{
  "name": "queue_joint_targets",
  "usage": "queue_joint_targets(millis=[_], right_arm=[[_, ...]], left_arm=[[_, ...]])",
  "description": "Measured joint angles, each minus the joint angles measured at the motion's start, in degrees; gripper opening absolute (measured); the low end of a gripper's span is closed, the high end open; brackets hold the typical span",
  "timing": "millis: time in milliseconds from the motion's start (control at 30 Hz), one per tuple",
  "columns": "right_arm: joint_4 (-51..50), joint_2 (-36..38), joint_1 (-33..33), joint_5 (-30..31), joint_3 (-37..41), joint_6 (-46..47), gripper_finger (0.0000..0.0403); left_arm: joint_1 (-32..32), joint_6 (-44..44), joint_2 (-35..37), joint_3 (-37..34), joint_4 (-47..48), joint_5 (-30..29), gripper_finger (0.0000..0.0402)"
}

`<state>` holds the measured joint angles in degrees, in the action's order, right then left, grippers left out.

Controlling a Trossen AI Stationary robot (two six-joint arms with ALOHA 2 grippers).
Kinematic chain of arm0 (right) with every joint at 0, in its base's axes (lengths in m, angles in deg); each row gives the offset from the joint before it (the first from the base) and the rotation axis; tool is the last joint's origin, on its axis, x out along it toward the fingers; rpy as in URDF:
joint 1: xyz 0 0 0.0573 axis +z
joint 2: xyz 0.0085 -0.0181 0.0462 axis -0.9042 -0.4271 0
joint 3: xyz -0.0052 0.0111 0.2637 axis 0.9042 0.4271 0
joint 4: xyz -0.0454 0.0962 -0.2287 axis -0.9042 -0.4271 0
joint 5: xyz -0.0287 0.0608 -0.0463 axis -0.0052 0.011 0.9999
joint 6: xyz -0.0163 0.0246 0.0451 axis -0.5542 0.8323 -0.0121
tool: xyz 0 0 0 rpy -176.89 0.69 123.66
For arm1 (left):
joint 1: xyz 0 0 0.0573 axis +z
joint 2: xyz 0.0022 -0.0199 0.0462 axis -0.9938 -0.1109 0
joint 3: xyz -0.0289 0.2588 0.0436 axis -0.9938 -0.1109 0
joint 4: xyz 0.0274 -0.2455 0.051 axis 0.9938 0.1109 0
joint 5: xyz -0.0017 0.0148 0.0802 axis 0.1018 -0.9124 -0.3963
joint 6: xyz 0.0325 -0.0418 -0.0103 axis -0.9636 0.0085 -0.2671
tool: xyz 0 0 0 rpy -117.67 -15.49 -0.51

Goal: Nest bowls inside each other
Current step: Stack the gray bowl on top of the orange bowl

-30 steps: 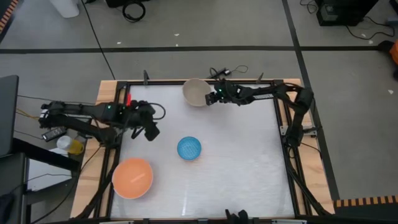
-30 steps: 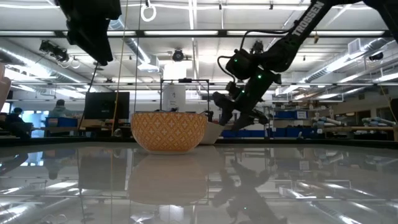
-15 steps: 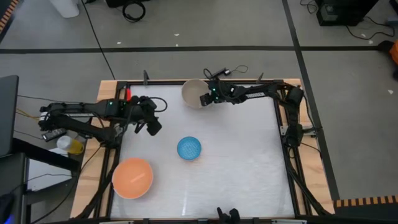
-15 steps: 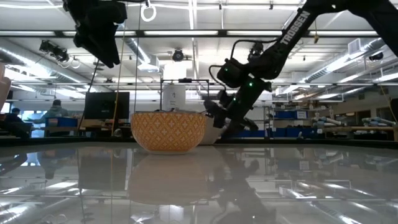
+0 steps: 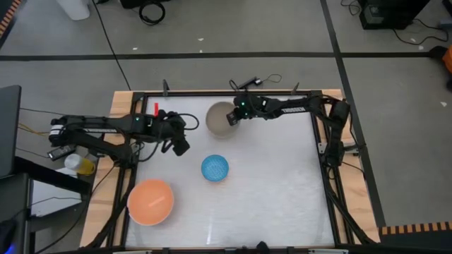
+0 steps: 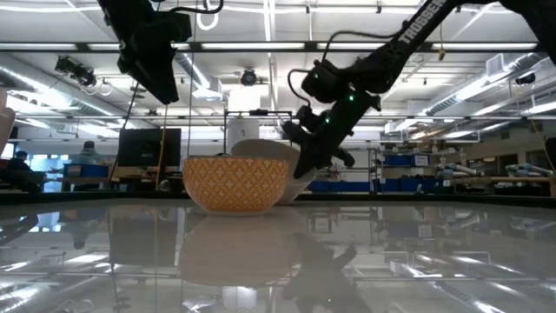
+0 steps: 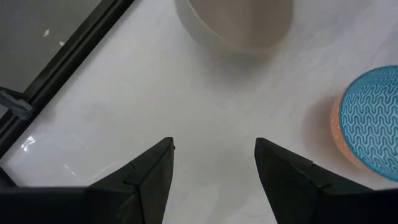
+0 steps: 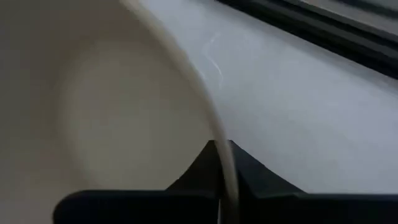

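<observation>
The beige bowl point(image 5: 219, 120) is near the table's far edge, and my right gripper point(image 5: 234, 117) is shut on its right rim. In the low view the beige bowl point(image 6: 261, 150) shows raised and tilted behind the blue bowl. The small blue bowl point(image 5: 215, 168), patterned orange outside point(image 6: 234, 183), rests on its base mid-table. The peach-orange bowl point(image 5: 150, 202) sits upright at the near left. My left gripper point(image 5: 179, 145) hovers open above the table, left of the blue bowl point(image 7: 370, 124); nothing is between its fingers point(image 7: 149, 174). My right gripper pinches the beige bowl's rim point(image 8: 221, 163) on the bowl's right side, one finger inside the bowl and one outside. The fingers slant down from the table's right. The bowl is tilted; the blue bowl hides whether its base touches the table.
A black frame point(image 5: 316, 141) runs around the white table top. Open surface lies to the right of the blue bowl and along the near edge. A red part of my left arm shows near the far left corner.
My right gripper has shut on the beige bowl's rim and moved it away from the far edge toward the table's middle. The bowl now shows raised and tipped above the blue bowl in the low view. My left gripper has drifted toward the table's right, still open.
</observation>
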<state>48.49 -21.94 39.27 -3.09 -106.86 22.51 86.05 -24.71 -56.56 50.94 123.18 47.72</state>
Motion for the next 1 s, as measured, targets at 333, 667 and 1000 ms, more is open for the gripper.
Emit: queue_joint_targets(millis=[333,667,1000], right_arm=[[2.0,3.7,16.6,21.0,0.1,-5.8,0.0011],[11.4,5.4,24.2,38.2,0.1,-13.8,0.0011],[13.3,5.4,26.8,41.0,0.1,-17.0,0.0012]], left_arm=[[-0.4,-2.4,-0.8,0.0,-9.6,-1.7,0.0228],[-2.5,-7.5,-4.0,0.0,-16.2,-0.5,0.0228],[-4.3,-7.2,-6.6,0.0,-15.9,-6.3,0.0196]])
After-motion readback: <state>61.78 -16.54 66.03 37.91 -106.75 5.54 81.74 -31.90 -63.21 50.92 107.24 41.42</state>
